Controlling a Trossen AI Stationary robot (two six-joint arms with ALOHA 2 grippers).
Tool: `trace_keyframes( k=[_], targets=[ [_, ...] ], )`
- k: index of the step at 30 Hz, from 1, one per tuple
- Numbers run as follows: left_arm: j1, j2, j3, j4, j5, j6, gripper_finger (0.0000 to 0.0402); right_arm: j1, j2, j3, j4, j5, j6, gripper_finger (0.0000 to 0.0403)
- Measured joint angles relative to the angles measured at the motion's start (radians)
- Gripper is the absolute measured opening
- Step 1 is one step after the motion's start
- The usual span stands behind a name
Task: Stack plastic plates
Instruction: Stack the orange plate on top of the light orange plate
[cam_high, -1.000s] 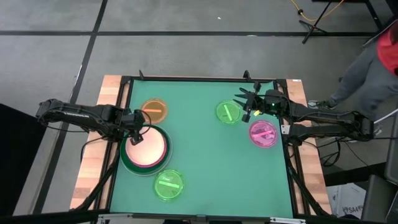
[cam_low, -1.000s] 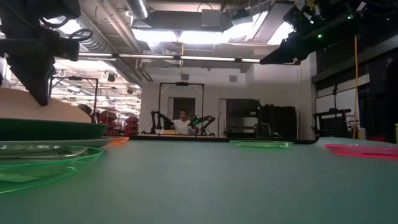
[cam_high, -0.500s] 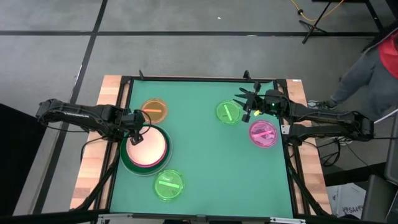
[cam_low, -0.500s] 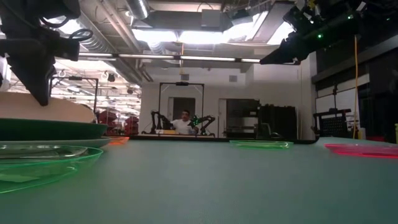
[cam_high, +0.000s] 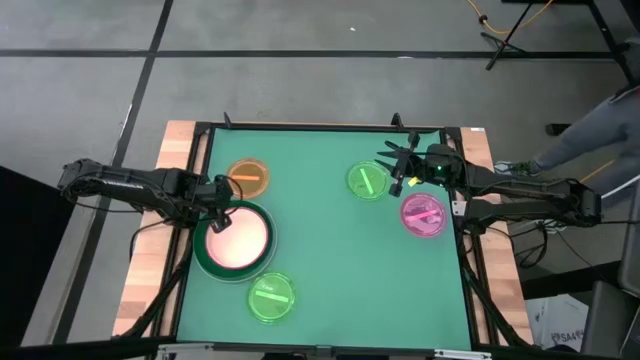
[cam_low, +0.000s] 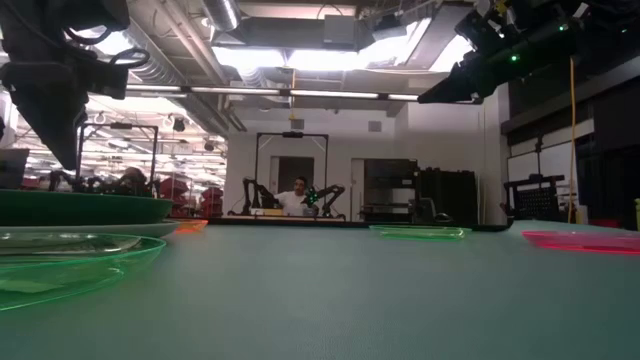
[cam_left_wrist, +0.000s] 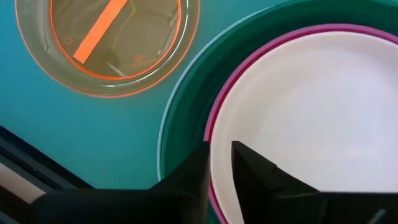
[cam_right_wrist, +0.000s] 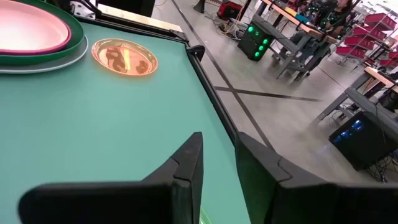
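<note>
The big plates lie nested near the table's left edge: cream (cam_high: 240, 238) on top, its rim inside the magenta rim (cam_left_wrist: 214, 124), then the dark green plate (cam_left_wrist: 186, 118), then a pale blue-white edge (cam_left_wrist: 160, 134). My left gripper (cam_high: 218, 216) hangs over the stack's far-left rim, fingers pointing down, narrowly open and just above the cream rim (cam_left_wrist: 219, 149). The orange plate (cam_high: 248, 177) lies flat beside the stack. The two lime-green plates (cam_high: 368, 181) (cam_high: 271, 297) and the pink plate (cam_high: 424, 215) also lie flat. My right gripper (cam_high: 397, 170) waits, raised, beside the far lime-green plate, narrowly open.
Black rails (cam_high: 320, 126) frame the green table top, with wooden strips (cam_high: 150, 250) outside them. A person's grey trouser leg shows beyond the far right corner. Bare green surface (cam_high: 330, 250) lies in the middle, between the stack and the right-hand plates.
In the low view the cream plate stood tipped up above the dark green rim under my left gripper. Now it has dropped level into the stack and no longer shows above that rim. Neither arm has shifted. The person at the right has drawn back.
</note>
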Motion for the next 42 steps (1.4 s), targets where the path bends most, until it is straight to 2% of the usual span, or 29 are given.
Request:
trace_keyframes(
  k=[7,26,34,42],
  targets=[
    [0.000,0.000,0.000,0.005,-0.003,-0.012,0.0090,0.000,0.000,0.000,0.000,0.000,0.000,0.0083],
    [0.000,0.000,0.000,0.027,-0.040,-0.012,0.0093,0.000,0.000,0.000,0.000,0.000,0.000,0.0083],
    [0.000,0.000,0.000,0.140,-0.169,-0.012,0.0093,0.000,0.000,0.000,0.000,0.000,0.000,0.0083],
    [0.014,0.000,0.000,0.281,-0.189,-0.060,0.0093,0.000,0.000,0.000,0.000,0.000,0.000,0.0083]
  ],
)
